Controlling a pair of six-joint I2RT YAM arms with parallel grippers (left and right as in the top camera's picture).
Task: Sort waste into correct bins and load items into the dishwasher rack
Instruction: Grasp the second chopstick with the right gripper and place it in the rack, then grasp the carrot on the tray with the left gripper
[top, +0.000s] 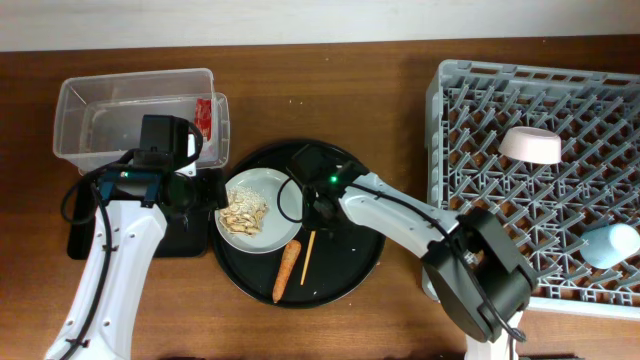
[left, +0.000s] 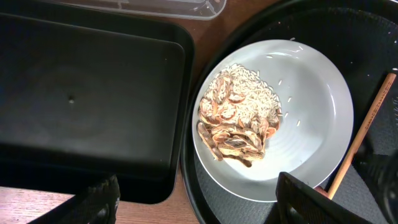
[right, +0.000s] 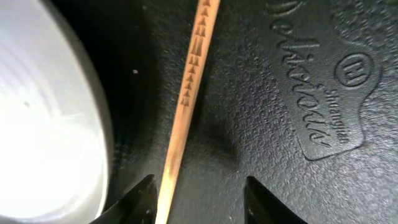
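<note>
The pale grey-green plate (top: 270, 190) lies on the round black tray (top: 340, 270) with beige food scraps (top: 243, 212) on it. It also shows in the left wrist view (left: 308, 106) with the scraps (left: 236, 118). An orange carrot stick (top: 286, 270) lies next to it. A red wrapper (top: 204, 115) is in the clear tub (top: 100, 105). The black rectangular tray (left: 81, 93) is beside the plate. My left gripper (left: 199, 202) is open, high above the black rectangular tray. My right gripper (right: 199, 193) is open, low over a chopstick (right: 189, 93). The white bowl (top: 531, 146) and light-blue cup (top: 610, 243) sit in the rack (top: 470, 120). No tissue shows.
The wooden chopstick (top: 308, 255) lies on the round tray to the right of the carrot. In the right wrist view the plate's edge (right: 43, 124) is just left of my fingers. Brown table surrounds the trays.
</note>
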